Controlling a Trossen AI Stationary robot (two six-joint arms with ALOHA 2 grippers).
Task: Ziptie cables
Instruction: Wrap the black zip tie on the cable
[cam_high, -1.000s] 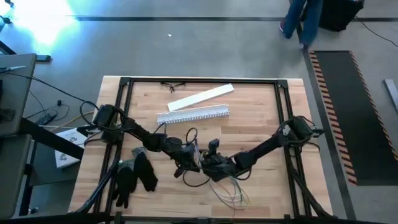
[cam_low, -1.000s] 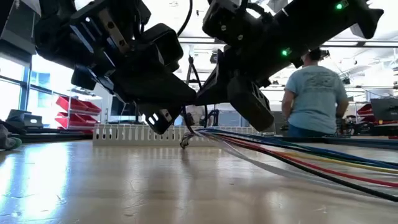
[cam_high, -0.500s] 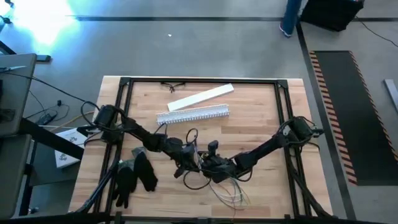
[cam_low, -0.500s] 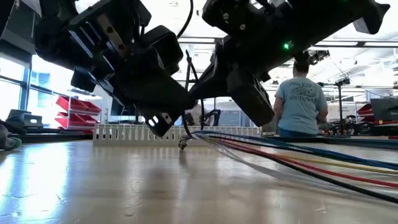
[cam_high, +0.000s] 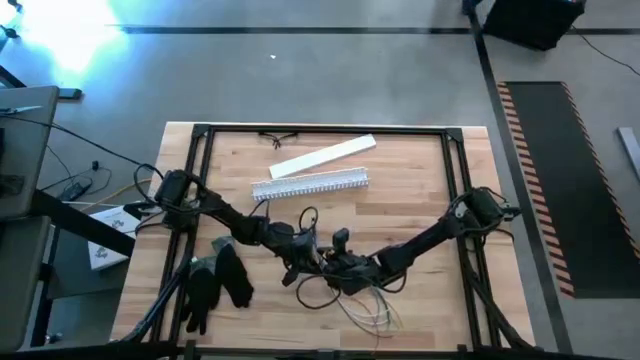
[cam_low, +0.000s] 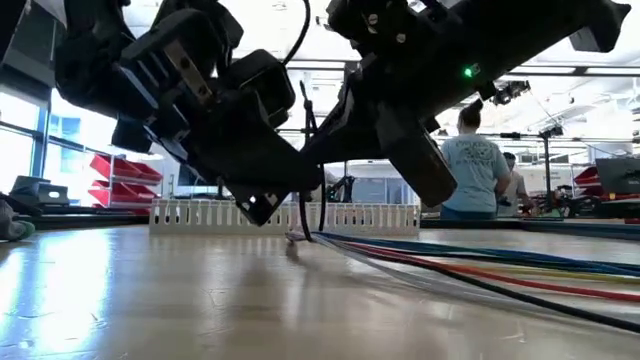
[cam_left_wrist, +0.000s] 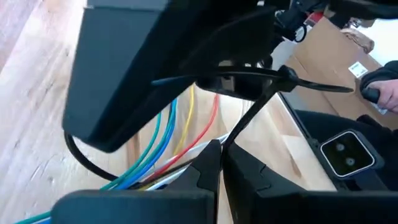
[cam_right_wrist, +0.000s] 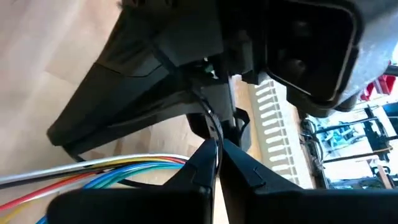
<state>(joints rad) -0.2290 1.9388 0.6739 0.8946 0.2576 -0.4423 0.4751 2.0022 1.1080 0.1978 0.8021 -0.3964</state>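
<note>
The cables (cam_high: 368, 305) are thin coloured wires that fan out toward the table's near edge and lie low along the wood (cam_low: 470, 262). Their bunched end sits between my two grippers at mid-table. My left gripper (cam_high: 303, 258) and my right gripper (cam_high: 328, 262) meet tip to tip there, each shut on a thin black zip tie (cam_low: 305, 205). In the left wrist view the tie's strap runs up to its head (cam_left_wrist: 287, 76), above the cables (cam_left_wrist: 165, 134). Whether the tie circles the bundle is hidden by the gripper bodies. My left gripper (cam_left_wrist: 219, 163) pinches the zip tie's strap (cam_left_wrist: 239, 127) between its two fingertips, below the tie's head. The strap rises slanting from the fingers, clear of the table. My right gripper (cam_right_wrist: 217, 149) pinches a thin black stretch of the tie (cam_right_wrist: 213, 127) between its fingertips, just above the cables (cam_right_wrist: 118, 168).
A white slotted channel (cam_high: 310, 185) and a flat white strip (cam_high: 322, 155) lie toward the far edge. Black gloves (cam_high: 215, 280) lie near left, and glasses (cam_high: 280, 138) at the far edge. A loose black cord (cam_high: 305, 290) loops under the grippers. A person (cam_low: 478, 170) stands beyond the table.
Both grippers have stayed together at mid-table and sunk a little, the left one tipping slightly. The bunched end of the cables has come down closer to the wood. The person behind the table has walked farther off.
</note>
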